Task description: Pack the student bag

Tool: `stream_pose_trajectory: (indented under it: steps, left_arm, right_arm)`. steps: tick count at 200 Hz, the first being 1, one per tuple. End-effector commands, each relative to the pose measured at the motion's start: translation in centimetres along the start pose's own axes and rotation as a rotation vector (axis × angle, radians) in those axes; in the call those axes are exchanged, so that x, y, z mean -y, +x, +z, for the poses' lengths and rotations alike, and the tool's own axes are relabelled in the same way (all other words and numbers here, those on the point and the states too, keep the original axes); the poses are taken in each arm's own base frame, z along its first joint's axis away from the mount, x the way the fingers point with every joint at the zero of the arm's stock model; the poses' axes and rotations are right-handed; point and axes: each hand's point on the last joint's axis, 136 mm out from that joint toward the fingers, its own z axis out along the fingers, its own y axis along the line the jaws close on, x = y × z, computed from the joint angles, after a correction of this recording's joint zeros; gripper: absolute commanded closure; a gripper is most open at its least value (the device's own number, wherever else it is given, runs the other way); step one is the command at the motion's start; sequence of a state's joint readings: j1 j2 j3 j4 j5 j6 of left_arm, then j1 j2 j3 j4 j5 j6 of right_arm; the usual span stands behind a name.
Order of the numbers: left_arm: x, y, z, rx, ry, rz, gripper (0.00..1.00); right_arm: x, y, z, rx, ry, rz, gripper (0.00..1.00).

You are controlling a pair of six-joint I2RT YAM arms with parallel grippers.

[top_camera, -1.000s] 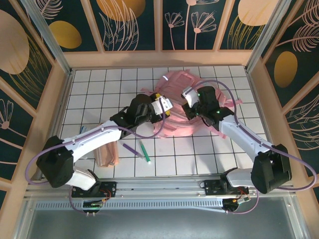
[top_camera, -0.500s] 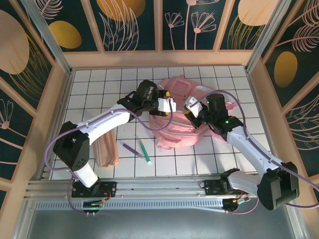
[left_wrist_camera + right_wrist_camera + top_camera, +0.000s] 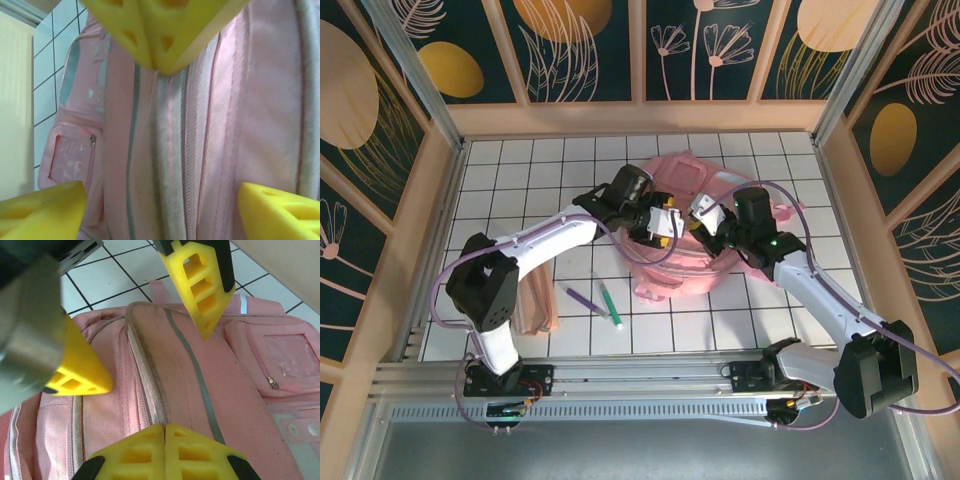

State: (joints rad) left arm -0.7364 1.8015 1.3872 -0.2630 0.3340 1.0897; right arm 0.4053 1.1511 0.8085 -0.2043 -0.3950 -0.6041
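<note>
The student bag (image 3: 670, 272) lies mid-table, directly under both grippers, its zipper seam (image 3: 145, 370) running 12 to 6 in the right wrist view. The left gripper (image 3: 663, 224) straddles that seam, released wide. The right gripper (image 3: 703, 212), at its 3 o'clock, is clenched. A purple pen (image 3: 584, 298), green pen (image 3: 610, 305) and pouch (image 3: 535, 310) lie toward 7 o'clock, blocking nothing.

I am looking down on a white tiled tabletop (image 3: 520, 170) with dark grid lines, and soft, even light is falling across it, leaving only faint shadows. Wooden-framed wall panels (image 3: 580, 50) are closing it in at the back, left and right, showing dark teal with gold discs and pale line-drawn plants. Along the near edge I am seeing grey aluminium rails (image 3: 640, 372) running across, and slanted metal posts (image 3: 415, 75) are rising at the back corners.
</note>
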Motion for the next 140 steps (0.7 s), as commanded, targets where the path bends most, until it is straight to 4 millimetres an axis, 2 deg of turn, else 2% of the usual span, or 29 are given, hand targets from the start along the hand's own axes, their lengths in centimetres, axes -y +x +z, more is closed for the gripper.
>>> stream_pose_trajectory:
  steps: [1,12,24,36,70,96,104,112,116,125,135,140]
  left_arm:
    - [0.8,-1.1,-1.5,0.033,0.028,-0.013,0.19]
    - [1.0,-0.7,-2.1,0.031,0.013,-0.024,0.19]
    - [1.2,0.2,-1.8,0.011,-0.003,-0.039,0.24]
    - [1.0,0.3,-1.8,0.006,-0.005,-0.027,0.27]
    - [-0.4,-0.3,0.0,0.042,-0.013,-0.024,0.36]
    - [-1.3,-0.6,1.3,0.06,-0.023,-0.008,0.48]
    - [-1.4,-0.4,1.7,0.054,-0.015,-0.001,0.54]
    - [-1.4,-0.2,2.0,0.044,-0.004,0.011,0.64]
    - [-1.3,-0.1,2.1,0.037,0.006,0.021,0.72]
    - [-1.1,0.2,2.2,0.016,0.033,0.043,1.0]
    - [-1.1,0.4,2.1,0.0,0.046,0.046,1.0]
    - [-1.2,0.4,2.0,-0.007,0.04,0.044,1.0]
  right_arm:
    - [1.5,-4.6,-1.2,0.147,0.047,-0.071,1.0]
    - [1.2,-4.6,-1.2,0.146,0.034,-0.079,1.0]
    - [0.7,-4.8,-1.3,0.161,0.011,-0.092,1.0]
    - [0.1,-5.3,-1.4,0.187,-0.019,-0.098,1.0]
    - [-0.6,-6.7,-1.5,0.243,-0.043,-0.121,1.0]
    - [-1.0,-7.4,-1.7,0.271,-0.061,-0.125,1.0]
    - [-1.0,-7.4,-1.8,0.274,-0.059,-0.121,1.0]
    - [-1.0,-7.3,-1.8,0.274,-0.055,-0.113,1.0]
    - [-1.0,-7.4,-1.8,0.276,-0.048,-0.105,1.0]
    - [-0.2,-7.2,-1.8,0.274,-0.001,-0.061,1.0]
    - [1.0,-7.3,-2.1,0.284,0.072,0.039,1.0]
    - [1.7,-7.2,-2.2,0.285,0.11,0.105,0.91]
